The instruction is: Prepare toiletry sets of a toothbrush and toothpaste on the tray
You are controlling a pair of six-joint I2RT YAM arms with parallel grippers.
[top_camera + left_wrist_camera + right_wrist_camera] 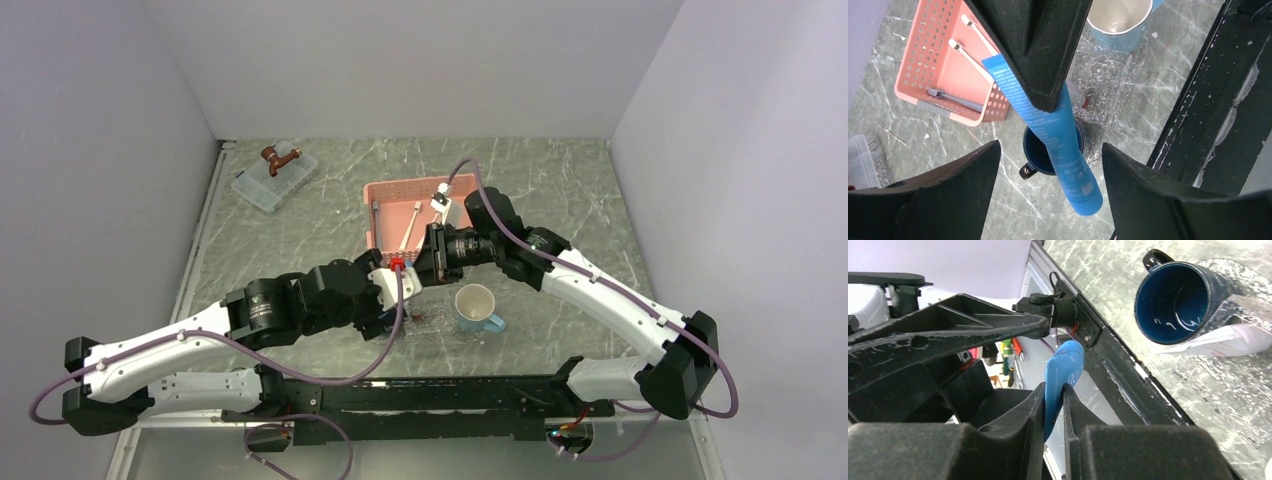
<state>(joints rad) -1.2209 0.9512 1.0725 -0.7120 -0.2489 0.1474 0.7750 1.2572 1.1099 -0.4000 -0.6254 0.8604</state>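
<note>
One toothpaste [1070,172] hangs pinched in right pincer [1053,390]; left pincer [1050,147] gapes.

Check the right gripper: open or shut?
Shut: the right gripper pinches the toothpaste between both fingers, seen in its wrist view.

Glossy smooth plastic toothpaste tube [1063,145]; clear bumpy tray [1108,75]; matt perforated plastic basket [913,65]; polished marble-look tabletop [948,145].
</note>
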